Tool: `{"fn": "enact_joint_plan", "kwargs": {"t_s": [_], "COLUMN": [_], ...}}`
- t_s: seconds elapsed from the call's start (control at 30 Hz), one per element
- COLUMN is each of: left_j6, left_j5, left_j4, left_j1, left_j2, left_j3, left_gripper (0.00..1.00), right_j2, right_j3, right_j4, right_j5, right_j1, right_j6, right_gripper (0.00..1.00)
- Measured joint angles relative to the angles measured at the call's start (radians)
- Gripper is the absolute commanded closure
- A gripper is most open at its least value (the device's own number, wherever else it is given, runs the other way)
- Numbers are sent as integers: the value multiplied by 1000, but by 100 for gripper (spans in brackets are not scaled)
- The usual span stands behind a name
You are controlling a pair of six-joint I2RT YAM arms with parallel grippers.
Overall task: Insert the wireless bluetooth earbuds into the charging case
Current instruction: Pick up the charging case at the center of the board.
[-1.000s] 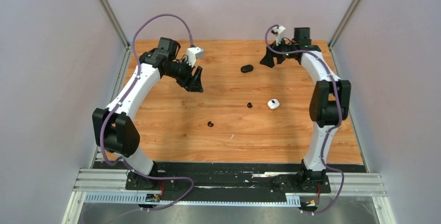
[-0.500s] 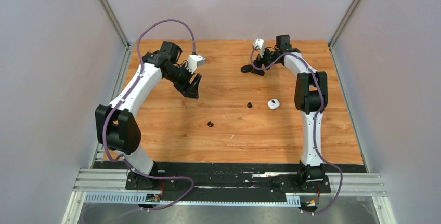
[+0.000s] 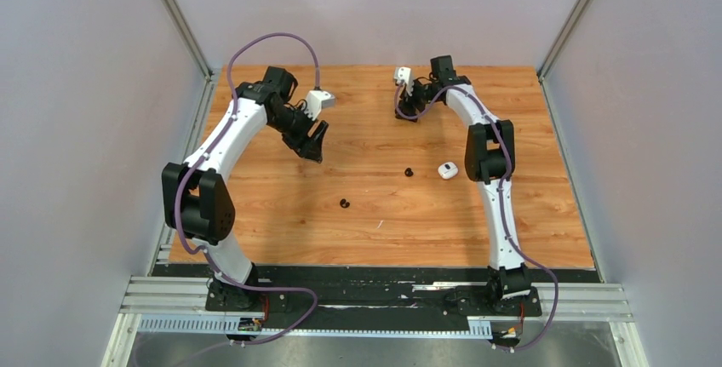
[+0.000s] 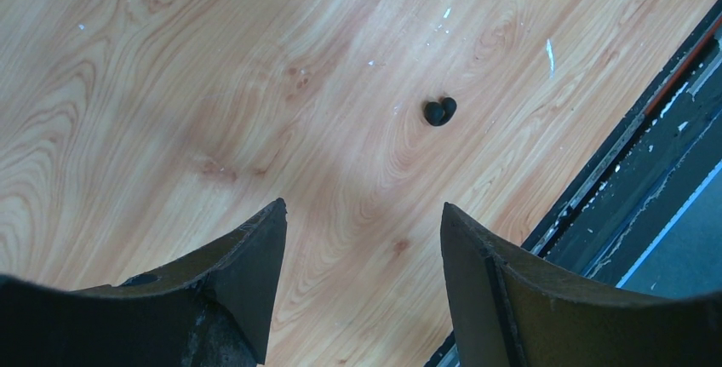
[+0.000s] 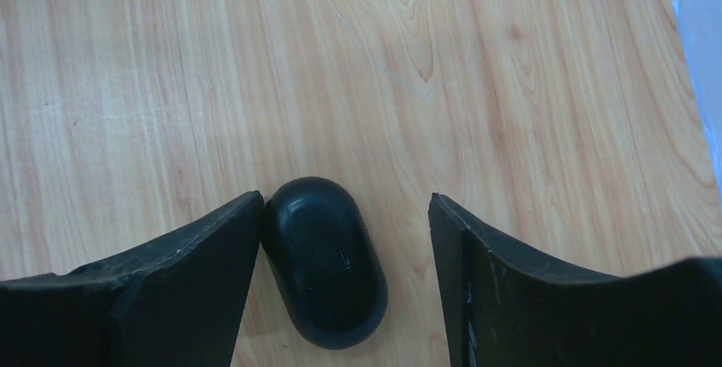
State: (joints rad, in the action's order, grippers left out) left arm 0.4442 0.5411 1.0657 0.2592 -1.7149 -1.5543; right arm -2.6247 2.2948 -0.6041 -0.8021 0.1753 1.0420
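Note:
A closed black oval charging case (image 5: 323,260) lies on the wooden table between the fingers of my right gripper (image 5: 345,200). The jaws stand open; the left finger touches the case's side, and a wide gap separates it from the right finger. From above, the right gripper (image 3: 408,111) is low at the back middle and covers the case. One black earbud (image 3: 409,172) lies mid-table, another black earbud (image 3: 344,203) nearer the front. My left gripper (image 3: 312,142) hovers open and empty. In the left wrist view that gripper (image 4: 363,207) has a black earbud (image 4: 439,111) ahead of it.
A small white closed case (image 3: 448,170) sits right of the middle earbud, beside the right arm's elbow. Grey walls enclose the table on three sides. A black rail (image 4: 647,154) runs along the table's front edge.
My right arm has swung left from the back right corner and come down around the black case. The left gripper has shifted slightly toward the front.

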Motion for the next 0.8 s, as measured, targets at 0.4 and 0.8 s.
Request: {"fn": "enact_joint_plan", "kwargs": {"t_s": [0.4, 0.8], "left_j6": [-9, 37], "left_j5": [53, 127], "left_j4": [-12, -256], "left_j1": [0, 3], "left_j2": [-4, 76], "left_j3": [-16, 137], "left_gripper": [32, 29], "right_j2": [41, 180], "right_j3": [-32, -186], "right_j4": [-262, -372], "right_j5": [-12, -120], "right_j1": [-10, -9], "right_j6": [75, -150], "right_gripper": [69, 87]}}
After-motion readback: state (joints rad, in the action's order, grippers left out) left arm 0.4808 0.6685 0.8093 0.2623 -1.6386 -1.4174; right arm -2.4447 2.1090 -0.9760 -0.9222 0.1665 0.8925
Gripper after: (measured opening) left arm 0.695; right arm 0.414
